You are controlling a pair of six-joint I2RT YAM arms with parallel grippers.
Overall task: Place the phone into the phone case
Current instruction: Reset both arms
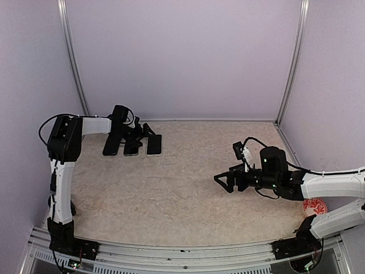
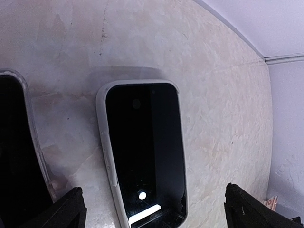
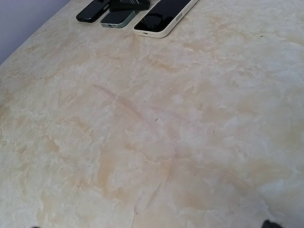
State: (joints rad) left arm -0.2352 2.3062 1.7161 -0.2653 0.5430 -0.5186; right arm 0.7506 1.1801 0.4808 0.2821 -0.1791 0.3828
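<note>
- three dark slab phones lie side by side at the far left of the pale marbled table (image 1: 182,188), and i take the rightmost black phone (image 1: 154,144) as my landmark.
- in my left wrist view that phone (image 2: 145,156) sits inside a thin, pale translucent case (image 2: 105,156), screen up, flat on the table.
- to the left of the landmark lies a second dark phone with a clear rim (image 2: 14,152), close beside it but not touching.
- my left gripper (image 1: 136,132) hovers just above the landmark's row, fingers spread apart and holding nothing.
- my right gripper (image 1: 225,181) hangs well to the right of the landmark, released wide and empty.
- a red patterned disc (image 1: 314,206) lies farther right, under my right arm.
</note>
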